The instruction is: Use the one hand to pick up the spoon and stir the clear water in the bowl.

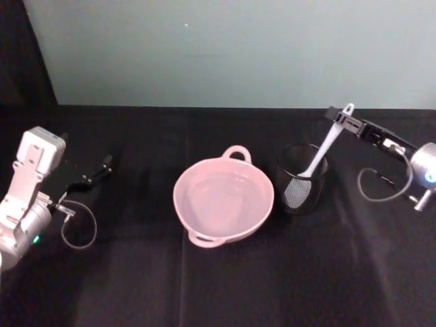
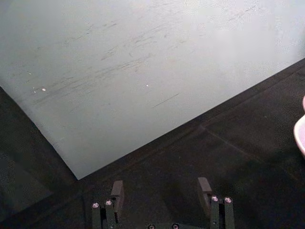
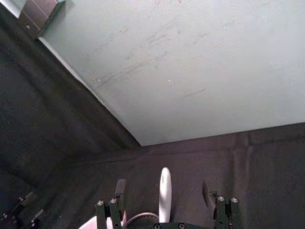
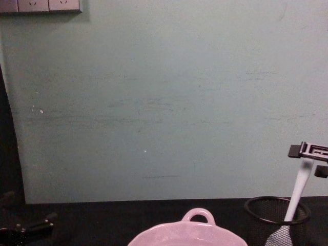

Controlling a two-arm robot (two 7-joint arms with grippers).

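Note:
The pale pink bowl point(image 1: 223, 197) sits mid-table with clear water in it; its loop handle point(image 4: 198, 215) points to the back wall. Right of it, the white spoon point(image 1: 321, 153) stands tilted in a black wire-mesh cup point(image 1: 302, 180), scoop down. My right gripper point(image 1: 340, 119) is at the top of the spoon's handle. It is open, and in the right wrist view the handle point(image 3: 165, 193) stands between its fingers without touching them. My left gripper point(image 1: 102, 167) rests open and empty at the table's left side, far from the bowl.
A black cloth covers the table point(image 1: 136, 272). A pale green wall point(image 4: 164, 102) stands close behind it, with wall sockets point(image 4: 41, 5) high on the left. Grey cable loops hang by each wrist point(image 1: 378, 187).

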